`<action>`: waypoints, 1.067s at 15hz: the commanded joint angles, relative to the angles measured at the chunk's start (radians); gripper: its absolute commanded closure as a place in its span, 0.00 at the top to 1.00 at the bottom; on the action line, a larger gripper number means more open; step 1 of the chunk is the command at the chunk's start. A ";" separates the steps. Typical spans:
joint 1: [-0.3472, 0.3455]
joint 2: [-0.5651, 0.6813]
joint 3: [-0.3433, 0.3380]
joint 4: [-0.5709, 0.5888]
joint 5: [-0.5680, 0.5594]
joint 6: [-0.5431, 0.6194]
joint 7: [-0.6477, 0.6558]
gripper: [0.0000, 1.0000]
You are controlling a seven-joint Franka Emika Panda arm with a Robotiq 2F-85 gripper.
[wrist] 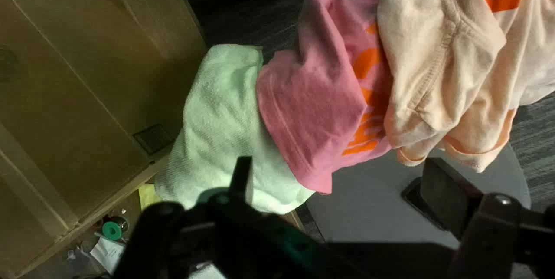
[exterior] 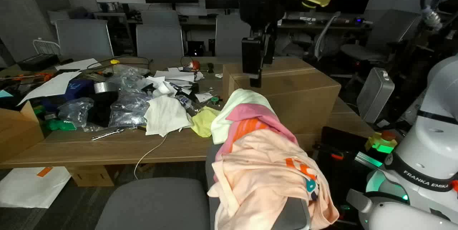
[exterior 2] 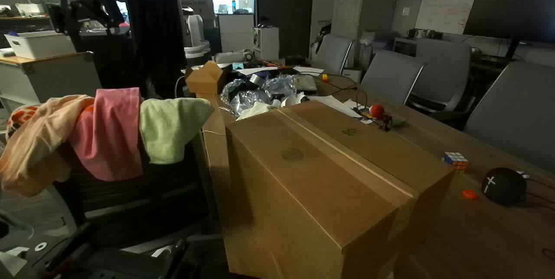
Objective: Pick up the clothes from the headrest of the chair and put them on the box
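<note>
The clothes lie draped over the headrest of the grey chair [exterior: 161,205]: a peach T-shirt [exterior: 257,172], a pink garment [exterior 2: 112,136] with an orange print, and pale green cloth [exterior 2: 173,127] at the end toward the box. They cover most of the headrest. Beside them the brown cardboard box [exterior 2: 321,153] stands closed on the table. My gripper [wrist: 344,185] is open above the clothes, its fingers wide apart with nothing held. In the wrist view, the lower edges of the pink and green cloth and the seat show beyond the gap. The gripper [exterior: 256,74] hangs higher than the clothes.
The long wooden table [exterior: 179,149] carries plastic bags [exterior: 130,106], a white cloth [exterior: 166,115], a yellow-green cloth [exterior: 205,121] and papers. Past the box are a puzzle cube [exterior 2: 455,162] and a black ball [exterior 2: 504,185]. An emergency stop [exterior: 383,142] is near the robot base.
</note>
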 commanded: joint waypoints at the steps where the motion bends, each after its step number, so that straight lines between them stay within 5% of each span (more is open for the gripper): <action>1: 0.029 0.004 -0.025 0.007 -0.008 -0.003 0.008 1.00; 16: 0.063 0.105 -0.035 -0.014 0.004 0.030 -0.046 1.00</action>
